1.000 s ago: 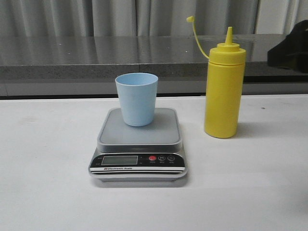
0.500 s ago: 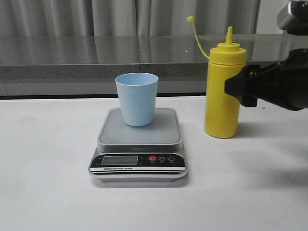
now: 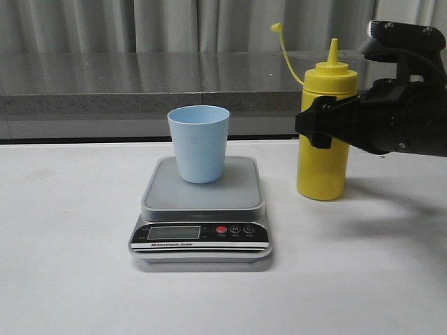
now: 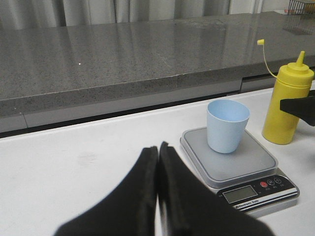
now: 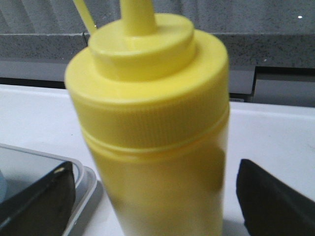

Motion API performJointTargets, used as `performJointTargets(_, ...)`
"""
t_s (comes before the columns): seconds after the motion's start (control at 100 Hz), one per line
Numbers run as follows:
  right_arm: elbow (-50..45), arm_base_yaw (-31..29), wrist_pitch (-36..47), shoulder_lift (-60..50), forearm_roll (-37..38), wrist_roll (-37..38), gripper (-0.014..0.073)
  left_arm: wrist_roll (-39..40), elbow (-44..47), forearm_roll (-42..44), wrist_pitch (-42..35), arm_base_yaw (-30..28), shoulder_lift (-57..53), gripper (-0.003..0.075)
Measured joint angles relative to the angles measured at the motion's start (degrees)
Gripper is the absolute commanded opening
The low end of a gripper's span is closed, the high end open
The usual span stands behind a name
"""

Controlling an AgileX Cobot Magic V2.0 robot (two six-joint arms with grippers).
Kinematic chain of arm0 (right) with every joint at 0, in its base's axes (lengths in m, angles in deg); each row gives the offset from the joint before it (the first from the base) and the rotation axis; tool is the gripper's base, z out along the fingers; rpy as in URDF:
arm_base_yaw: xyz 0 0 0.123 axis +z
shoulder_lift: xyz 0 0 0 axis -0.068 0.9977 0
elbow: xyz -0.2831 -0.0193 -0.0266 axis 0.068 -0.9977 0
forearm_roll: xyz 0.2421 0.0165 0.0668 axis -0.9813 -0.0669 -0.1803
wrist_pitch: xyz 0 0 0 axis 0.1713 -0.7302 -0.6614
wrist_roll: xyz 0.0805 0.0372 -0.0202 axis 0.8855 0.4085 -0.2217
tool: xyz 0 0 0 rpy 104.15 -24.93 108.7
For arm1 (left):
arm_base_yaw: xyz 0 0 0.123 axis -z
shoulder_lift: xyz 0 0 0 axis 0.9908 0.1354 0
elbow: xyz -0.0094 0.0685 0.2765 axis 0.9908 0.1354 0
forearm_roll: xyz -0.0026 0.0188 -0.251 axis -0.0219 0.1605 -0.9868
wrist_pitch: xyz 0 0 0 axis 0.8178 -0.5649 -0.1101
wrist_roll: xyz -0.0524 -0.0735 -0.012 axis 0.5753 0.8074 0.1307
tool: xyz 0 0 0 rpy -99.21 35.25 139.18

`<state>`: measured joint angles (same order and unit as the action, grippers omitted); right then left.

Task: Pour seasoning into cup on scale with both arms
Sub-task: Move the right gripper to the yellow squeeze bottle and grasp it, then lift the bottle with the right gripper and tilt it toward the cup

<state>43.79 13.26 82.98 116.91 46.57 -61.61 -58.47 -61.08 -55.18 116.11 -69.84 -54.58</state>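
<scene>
The yellow seasoning bottle (image 3: 322, 174) stands upright on the white table, right of the scale, with its cap hanging on its tether (image 3: 277, 28). The pale blue cup (image 3: 199, 143) stands upright on the scale's grey platform (image 3: 202, 199). My right gripper (image 3: 320, 130) is open, with one finger on each side of the bottle's upper body. In the right wrist view the bottle (image 5: 157, 123) fills the gap between the fingers (image 5: 37, 201), with space on both sides. My left gripper (image 4: 158, 148) is shut and empty, above the table to the left of the scale (image 4: 248, 164).
A grey stone counter (image 3: 140, 77) runs along the back behind the table, with curtains above it. The scale's black front panel (image 3: 200, 237) faces the table's front edge. The right arm's bulk (image 3: 405, 118) covers the table's far right.
My right arm has come in from the right and moved left. Its open fingers now straddle the bottle. The cup, scale and bottle have not moved.
</scene>
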Motion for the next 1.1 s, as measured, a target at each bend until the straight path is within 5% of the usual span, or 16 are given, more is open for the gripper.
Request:
performJointTargets(0.44,6.62,0.0,0.12,5.6,0.14,0.13,0.0626,0.0,0.0,0.0,0.0,0.0,0.0,-0.002)
performJointTargets(0.65,6.76,0.0,0.57,6.03,0.14,0.13,0.036,0.0,0.0,0.0,0.0,0.0,0.0,-0.002)
performJointTargets(0.85,6.8,0.0,0.95,6.03,0.14,0.13,-0.0076,0.0,0.0,0.1,0.0,0.0,0.0,-0.002)
performJointTargets(1.1,6.8,0.0,0.64,5.57,0.14,-2.72,-0.006,0.0,0.0,0.1,0.0,0.0,0.0,-0.002)
